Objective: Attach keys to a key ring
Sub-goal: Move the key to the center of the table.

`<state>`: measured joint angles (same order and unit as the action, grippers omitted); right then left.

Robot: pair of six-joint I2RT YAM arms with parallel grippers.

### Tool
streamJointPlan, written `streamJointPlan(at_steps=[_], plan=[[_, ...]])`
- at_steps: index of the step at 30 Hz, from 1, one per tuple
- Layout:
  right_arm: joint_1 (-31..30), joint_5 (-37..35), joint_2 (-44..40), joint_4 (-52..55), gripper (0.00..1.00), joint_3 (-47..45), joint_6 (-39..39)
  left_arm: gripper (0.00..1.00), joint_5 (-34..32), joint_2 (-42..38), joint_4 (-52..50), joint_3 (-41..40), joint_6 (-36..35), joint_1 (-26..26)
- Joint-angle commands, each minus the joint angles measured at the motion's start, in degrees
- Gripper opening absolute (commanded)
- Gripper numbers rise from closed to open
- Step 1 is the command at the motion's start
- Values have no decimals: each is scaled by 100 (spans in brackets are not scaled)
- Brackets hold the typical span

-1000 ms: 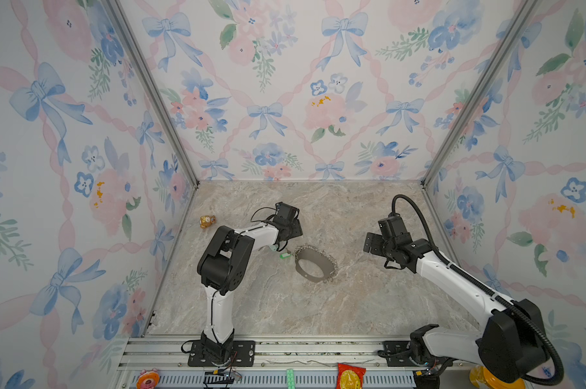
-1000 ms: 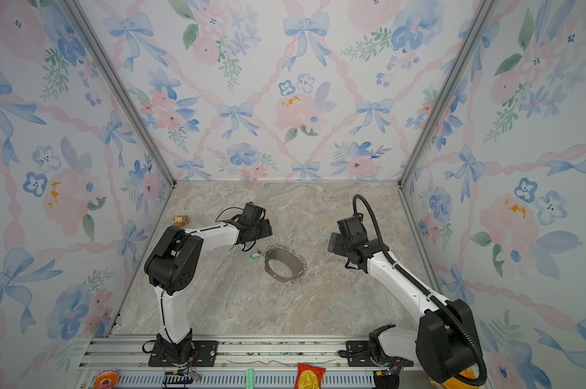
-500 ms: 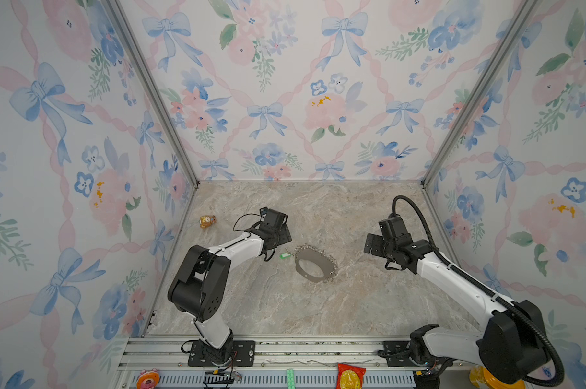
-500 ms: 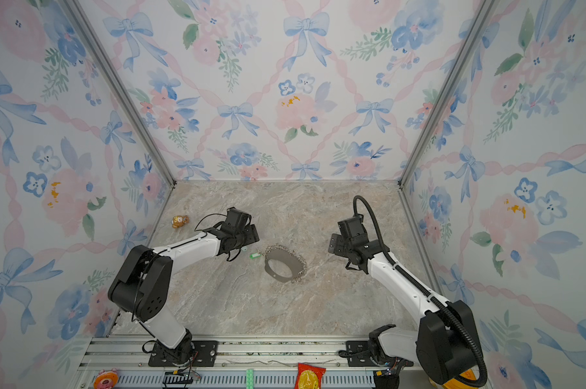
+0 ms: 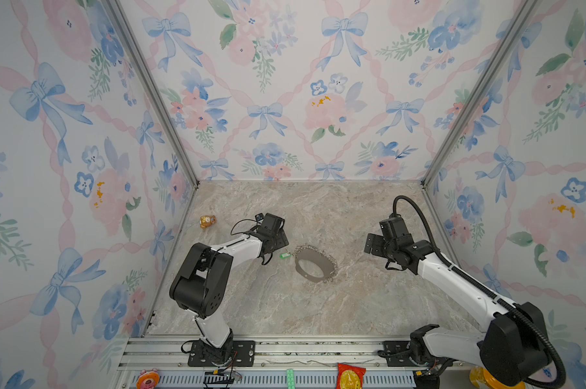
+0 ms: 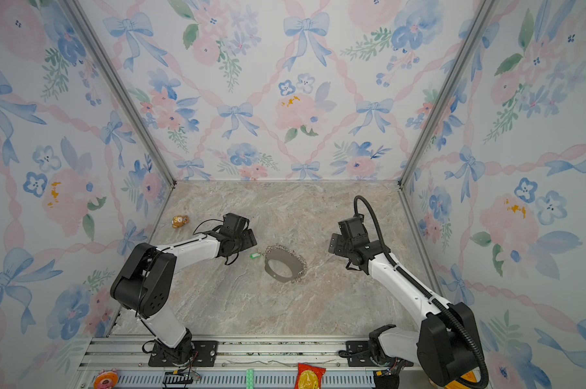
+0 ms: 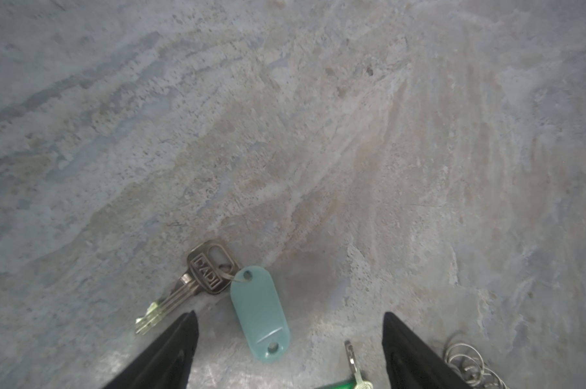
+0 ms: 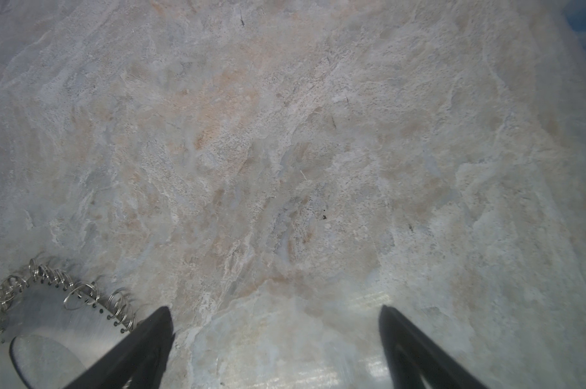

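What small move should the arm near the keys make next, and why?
Probably lower and close on the mint tag. It lies between the open, empty left jaws, and its key is loose, not yet joined to the key ring.

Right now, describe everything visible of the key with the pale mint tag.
The key is silvery metal with a squarish head stamped in raised letters and a grooved blade. A wire loop through its head links it to an oblong mint plastic tag with a hole at each end. Both lie flat on the marble table, ungripped.
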<state>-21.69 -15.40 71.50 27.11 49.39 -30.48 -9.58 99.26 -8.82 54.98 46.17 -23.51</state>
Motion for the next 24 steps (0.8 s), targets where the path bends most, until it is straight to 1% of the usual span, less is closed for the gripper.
streamJointPlan(at_steps=[1, 9, 22, 24], plan=[[51, -11, -116, 180, 97, -86, 16, 85, 116, 153, 150, 164, 43, 65], [61, -12, -65, 154, 97, -67, 26, 80, 98, 318, 196, 339, -3, 66], [70, -25, -64, 171, 97, -70, 54, 78, 89, 743, 252, 637, -105, 180], [69, -25, -49, 171, 97, -69, 49, 75, 122, 778, 306, 663, -155, 172]])
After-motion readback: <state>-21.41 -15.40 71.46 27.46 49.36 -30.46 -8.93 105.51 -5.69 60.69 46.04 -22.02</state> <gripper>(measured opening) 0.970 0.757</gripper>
